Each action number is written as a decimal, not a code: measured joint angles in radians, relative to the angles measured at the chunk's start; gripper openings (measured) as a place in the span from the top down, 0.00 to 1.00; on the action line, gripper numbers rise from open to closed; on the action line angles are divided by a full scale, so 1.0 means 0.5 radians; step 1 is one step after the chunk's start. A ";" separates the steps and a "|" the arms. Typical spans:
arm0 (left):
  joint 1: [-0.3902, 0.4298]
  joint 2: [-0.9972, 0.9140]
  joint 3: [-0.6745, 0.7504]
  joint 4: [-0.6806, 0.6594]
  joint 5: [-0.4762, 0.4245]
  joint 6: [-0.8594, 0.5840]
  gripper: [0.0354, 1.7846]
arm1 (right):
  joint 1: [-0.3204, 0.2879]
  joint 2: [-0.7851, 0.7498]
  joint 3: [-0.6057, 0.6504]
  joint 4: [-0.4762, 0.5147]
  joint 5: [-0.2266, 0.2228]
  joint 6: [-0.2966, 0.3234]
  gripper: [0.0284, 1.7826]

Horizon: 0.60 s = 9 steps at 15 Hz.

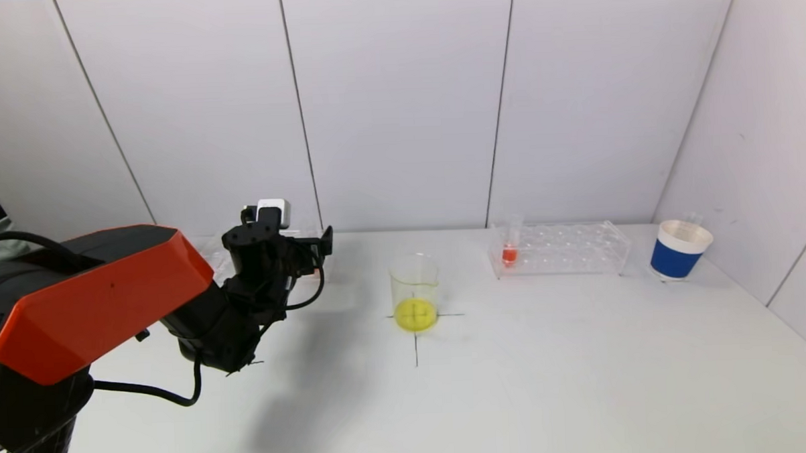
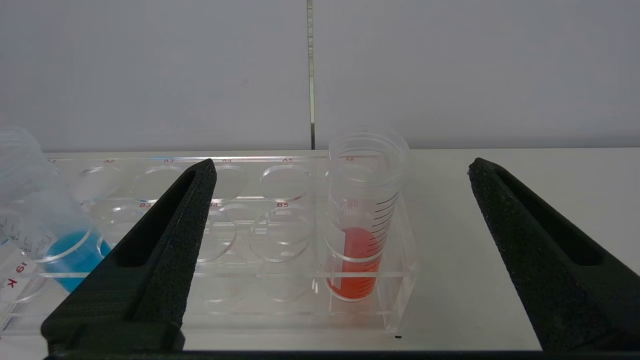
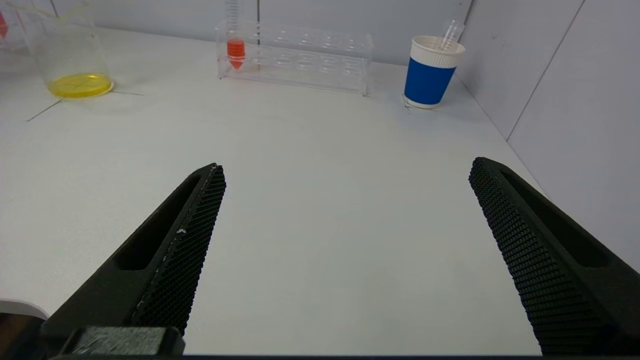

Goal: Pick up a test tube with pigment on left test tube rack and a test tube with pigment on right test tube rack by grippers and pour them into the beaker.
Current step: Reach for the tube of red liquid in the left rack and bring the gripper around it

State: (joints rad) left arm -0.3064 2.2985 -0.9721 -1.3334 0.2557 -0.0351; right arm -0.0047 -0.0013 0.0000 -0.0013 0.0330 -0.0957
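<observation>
**Left gripper lined up before the orange tube, right gripper waiting over bare table**

The left gripper (image 2: 340, 260) is reaching toward the left test tube rack (image 2: 280, 235) at the back left of the table (image 1: 549, 382), its fingers spread wide with nothing between them. In the left wrist view the test tube with orange pigment (image 2: 361, 225) stands upright in the end hole of that rack, just beyond the fingertips and in line with the gap between them, touching neither. A second tube with blue pigment (image 2: 45, 225) leans in the same rack, off to the outer side of one finger.

The right gripper (image 3: 345, 250) hangs over open table, fingers likewise spread and empty. Well ahead of it sits the right test tube rack (image 3: 300, 55), with a red-pigment tube (image 3: 235, 47) upright at its end nearest the beaker (image 1: 415, 292). The beaker stands mid-table on a black cross mark, yellow liquid in its bottom. A blue paper cup (image 1: 678, 249) stands beyond the right rack.
</observation>
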 joint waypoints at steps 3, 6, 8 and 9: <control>0.001 0.034 -0.040 0.003 -0.001 0.006 0.01 | 0.000 0.000 0.000 0.000 0.000 0.000 0.01; 0.000 0.053 -0.063 0.005 0.000 0.014 0.01 | 0.000 0.000 0.000 0.000 0.000 0.000 0.01; -0.001 0.062 -0.066 0.005 -0.001 0.015 0.01 | 0.000 0.000 0.000 0.000 0.000 0.000 0.01; -0.002 0.066 -0.069 0.004 -0.001 0.017 0.01 | 0.000 0.000 0.000 0.000 0.000 0.000 0.01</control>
State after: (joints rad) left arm -0.3072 2.3317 -1.0064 -1.3315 0.2553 -0.0268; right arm -0.0047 -0.0013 0.0000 -0.0013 0.0332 -0.0957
